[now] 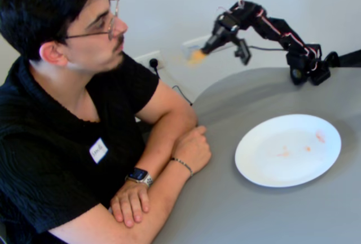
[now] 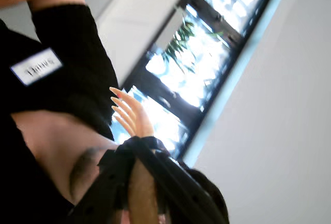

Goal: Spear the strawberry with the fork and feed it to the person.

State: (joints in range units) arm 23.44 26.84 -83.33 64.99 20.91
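While the fork (image 1: 197,57) hangs raised before the person (image 1: 73,103), no strawberry shows on its tines
Name tag (image 2: 36,65) writing unreadable; plate (image 1: 256,168) near table (image 1: 237,216) edge; gripper (image 2: 135,154) clamped on fork stem

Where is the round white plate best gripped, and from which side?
Probably at its thin rim: the round white plate lies flat on the grey table, with no handle. Come in low from the upper right in the fixed view, the side nearest the arm.

A white plate (image 1: 265,165) with faint orange smears sits on the grey table (image 1: 237,210). A wall socket (image 1: 148,61) holds a black plug (image 1: 153,63).
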